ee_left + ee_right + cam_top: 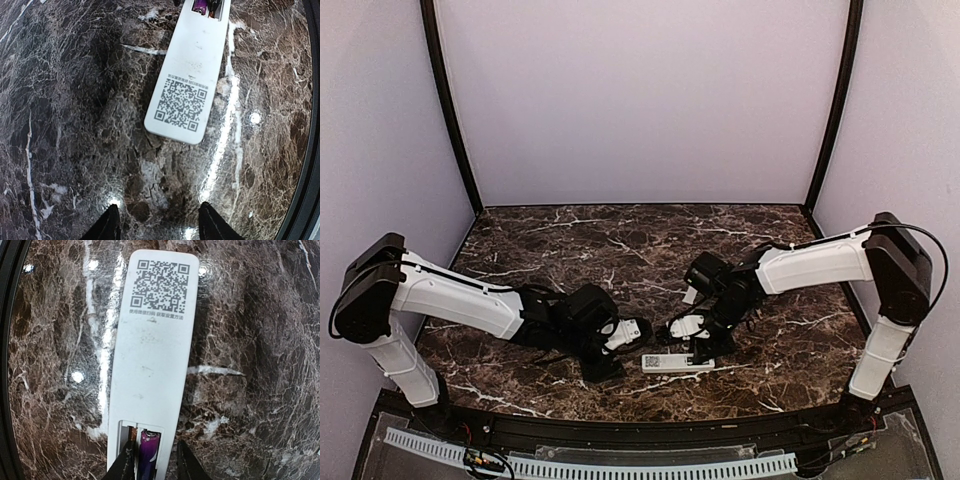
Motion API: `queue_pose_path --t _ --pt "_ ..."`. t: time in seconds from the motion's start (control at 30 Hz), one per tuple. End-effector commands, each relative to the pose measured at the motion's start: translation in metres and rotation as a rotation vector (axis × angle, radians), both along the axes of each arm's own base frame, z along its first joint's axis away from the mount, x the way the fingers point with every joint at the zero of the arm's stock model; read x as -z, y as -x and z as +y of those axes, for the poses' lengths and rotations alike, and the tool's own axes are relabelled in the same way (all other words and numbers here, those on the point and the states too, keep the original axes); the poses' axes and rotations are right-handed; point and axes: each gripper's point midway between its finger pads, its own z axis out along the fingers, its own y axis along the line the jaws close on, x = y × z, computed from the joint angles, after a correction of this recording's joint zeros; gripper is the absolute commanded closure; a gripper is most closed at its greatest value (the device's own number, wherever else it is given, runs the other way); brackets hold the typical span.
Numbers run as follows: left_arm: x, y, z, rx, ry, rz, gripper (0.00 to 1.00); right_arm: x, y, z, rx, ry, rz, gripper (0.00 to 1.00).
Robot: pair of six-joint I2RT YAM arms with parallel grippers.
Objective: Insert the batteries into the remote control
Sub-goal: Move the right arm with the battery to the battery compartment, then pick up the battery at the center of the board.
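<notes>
Seating: battery (148,452) in remote (155,355) bay (128,429).
Right gripper (156,461): over bay, fingers apart astride battery.
Left gripper (160,223): fingers apart, empty, off far end.
Axis: left-right; right nearer.

We log the table (240,315) top as dark brown, white-veined marble-look stone, polished, with bright glare spots. Back of the remote control (155,365): smooth matt white plastic, faintly specked. The battery (148,452): glossy purple wrap. The left gripper (157,222) fingers (107,225): matt black.
</notes>
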Motion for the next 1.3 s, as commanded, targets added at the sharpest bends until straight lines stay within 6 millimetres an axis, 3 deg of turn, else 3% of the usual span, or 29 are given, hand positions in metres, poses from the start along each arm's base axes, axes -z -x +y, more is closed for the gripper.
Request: queue_pose_path --t 0.0,0.13,0.47,0.6,0.77,0.9,1.0,1.07,1.13,1.2,1.27 --pt "-0.001 0.001 0.003 -0.004 0.003 0.009 0.48 0.005 -0.001 0.003 0.013 0.012 0.019 0.75" --pt "0.000 0.000 0.003 -0.007 0.000 0.007 0.48 0.005 -0.001 0.003 0.018 0.010 0.019 0.82" --pt "0.003 0.000 0.003 -0.006 -0.010 0.010 0.48 0.005 -0.003 0.003 0.019 0.016 -0.008 0.86" --pt "0.003 0.000 0.003 -0.005 -0.008 0.011 0.48 -0.001 -0.006 0.006 0.035 0.004 -0.013 0.72" --pt "0.002 0.000 0.003 -0.002 -0.007 0.009 0.47 -0.028 -0.013 0.018 0.049 -0.072 -0.045 0.65" --pt "0.000 0.000 0.003 -0.001 -0.003 0.006 0.47 -0.064 -0.024 0.030 0.082 -0.188 -0.059 0.64" --pt "-0.001 0.000 0.003 -0.001 0.000 0.003 0.46 -0.099 -0.045 0.031 0.198 -0.309 -0.069 0.64" --pt "-0.002 -0.001 0.003 -0.004 0.002 -0.003 0.46 -0.123 -0.083 0.019 0.427 -0.373 -0.109 0.62" --pt "-0.004 -0.002 0.004 -0.009 0.003 -0.010 0.46 -0.133 -0.132 -0.016 0.765 -0.358 -0.137 0.62" --pt "-0.005 -0.003 0.004 -0.015 0.002 -0.016 0.46 -0.126 -0.164 -0.068 1.101 -0.252 -0.108 0.64" --pt "-0.005 -0.005 0.004 -0.023 0.001 -0.021 0.46 -0.105 -0.174 -0.117 1.352 -0.120 -0.035 0.65"
